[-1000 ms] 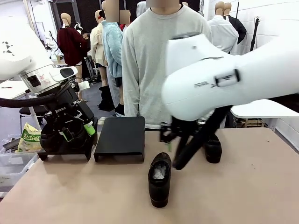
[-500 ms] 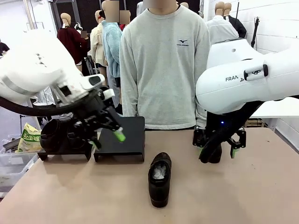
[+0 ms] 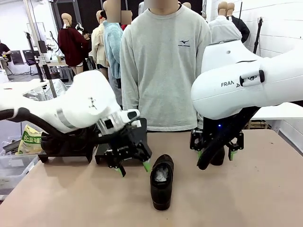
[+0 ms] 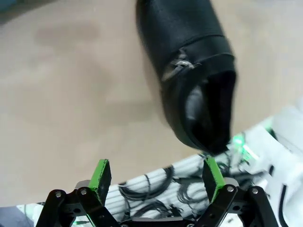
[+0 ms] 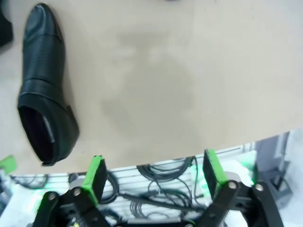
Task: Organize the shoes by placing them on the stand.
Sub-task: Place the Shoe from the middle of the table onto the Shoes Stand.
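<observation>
The left gripper (image 3: 132,168) is being held open just beside the middle shoe (image 3: 161,182) — the right gripper (image 3: 215,153), open too, is being held near the far shoe (image 3: 220,159).

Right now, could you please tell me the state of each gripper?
Left gripper: open, holding nothing.
Right gripper: open, holding nothing.

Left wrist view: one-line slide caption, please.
Open left gripper hovers above the tan table, a black shoe lying just ahead of its fingers.
</observation>
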Available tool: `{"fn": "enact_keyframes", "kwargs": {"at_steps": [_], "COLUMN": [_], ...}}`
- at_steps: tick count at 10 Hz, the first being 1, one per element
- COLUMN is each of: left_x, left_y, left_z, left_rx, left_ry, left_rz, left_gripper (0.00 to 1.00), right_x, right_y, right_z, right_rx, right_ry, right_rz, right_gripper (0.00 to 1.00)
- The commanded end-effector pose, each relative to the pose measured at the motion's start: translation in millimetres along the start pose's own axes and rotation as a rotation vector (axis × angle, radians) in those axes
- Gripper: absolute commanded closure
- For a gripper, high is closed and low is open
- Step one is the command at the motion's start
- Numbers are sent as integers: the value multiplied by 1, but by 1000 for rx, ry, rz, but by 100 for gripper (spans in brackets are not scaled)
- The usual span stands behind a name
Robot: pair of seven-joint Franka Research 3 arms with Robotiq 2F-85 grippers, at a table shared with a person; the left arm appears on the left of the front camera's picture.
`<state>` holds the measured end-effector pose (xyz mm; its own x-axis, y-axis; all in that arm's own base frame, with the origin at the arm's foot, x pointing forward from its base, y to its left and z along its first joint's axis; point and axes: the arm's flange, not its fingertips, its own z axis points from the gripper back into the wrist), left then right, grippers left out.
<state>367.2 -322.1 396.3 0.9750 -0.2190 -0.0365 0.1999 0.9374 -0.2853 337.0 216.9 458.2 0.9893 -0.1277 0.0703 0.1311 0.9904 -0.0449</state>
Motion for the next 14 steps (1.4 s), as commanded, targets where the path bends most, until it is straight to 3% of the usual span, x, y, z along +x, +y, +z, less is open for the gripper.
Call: {"fn": "enact_keyframes", "kwargs": {"at_steps": [1,7,14], "left_x": [12,25,28], "left_y": [-20,-38,-35], "left_z": [-6,-25,-56], "left_rx": [137,124,170], "left_ry": [-41,-144,-52], "left_rz": [-12,8,46], "left_gripper": [0,0,0], "right_x": [3,3,3], "right_y": [-2,-2,-2], "right_z": [2,2,2], "right_rx": [6,6,6], "right_ry": [-1,-1,-1], "right_rz": [-7,-7,-7], "right_gripper": [0,0,0]}}
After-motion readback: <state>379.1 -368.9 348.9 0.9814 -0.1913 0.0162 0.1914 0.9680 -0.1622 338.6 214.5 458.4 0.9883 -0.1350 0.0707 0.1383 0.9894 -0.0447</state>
